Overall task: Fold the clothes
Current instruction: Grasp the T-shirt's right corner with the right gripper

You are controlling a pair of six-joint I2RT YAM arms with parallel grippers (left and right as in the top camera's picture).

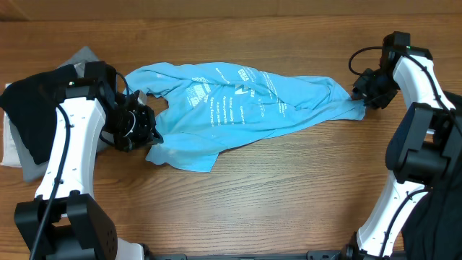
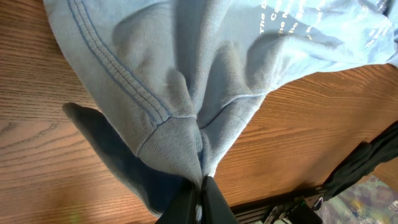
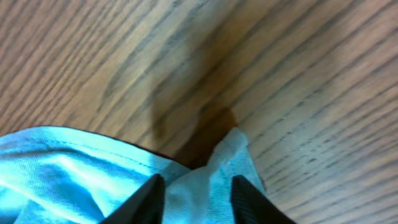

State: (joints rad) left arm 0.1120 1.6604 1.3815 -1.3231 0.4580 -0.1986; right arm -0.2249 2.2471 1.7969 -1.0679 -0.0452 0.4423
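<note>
The sky-blue T-shirt (image 1: 238, 97) lies crumpled across the middle of the tabletop (image 1: 289, 188), lettering up, drawn out in a long band from left to right. It is not yet folded. I think you are taking hold of it by both ends so that you can spread it flat first. The left jaws are closed on a bunch of hem at the shirt's left end, and the cloth runs to them in tight pleats, so this end seems a little lifted. The right jaws stand slightly apart around the thin right corner, and I cannot tell whether they press it or only surround it. A black garment (image 1: 32, 108) and a grey garment (image 1: 85, 56) lie at the far left, beside the left arm.
</note>
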